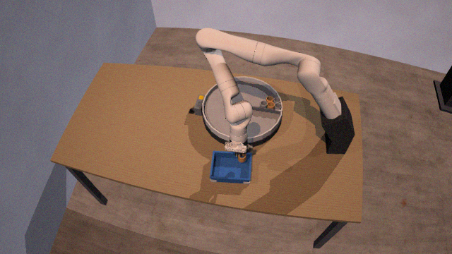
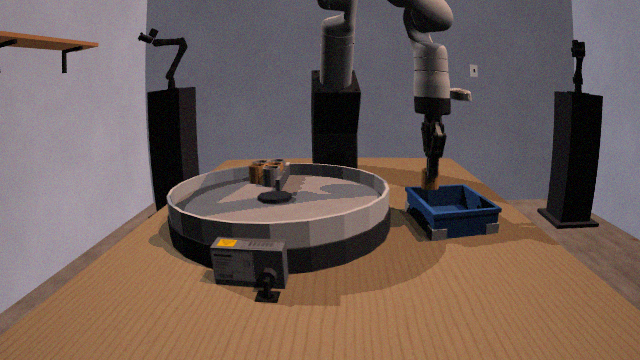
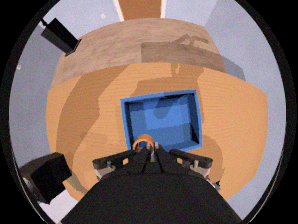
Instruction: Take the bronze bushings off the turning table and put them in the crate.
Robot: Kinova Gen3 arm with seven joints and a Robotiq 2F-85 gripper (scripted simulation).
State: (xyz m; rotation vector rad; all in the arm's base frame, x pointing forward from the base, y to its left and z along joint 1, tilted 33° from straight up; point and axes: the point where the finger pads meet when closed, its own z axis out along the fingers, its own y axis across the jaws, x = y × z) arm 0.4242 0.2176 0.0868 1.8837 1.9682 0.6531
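Observation:
My gripper (image 1: 241, 152) is shut on a bronze bushing (image 1: 242, 158) and holds it upright at the far rim of the blue crate (image 1: 231, 166). In the exterior view the bushing (image 2: 429, 179) hangs just above the crate's (image 2: 452, 210) back edge, under the gripper (image 2: 432, 162). In the wrist view the bushing (image 3: 144, 144) shows as an orange ring between the fingers, over the near edge of the crate (image 3: 161, 121). On the turning table two more bronze bushings (image 1: 270, 102) stand against steel bushings (image 1: 263, 103) near a divider bar.
A grey control box (image 2: 248, 261) with a yellow label sits in front of the turning table. The arm's black base block (image 1: 338, 128) stands at the table's right side. Black camera pillars (image 2: 574, 155) stand around the table.

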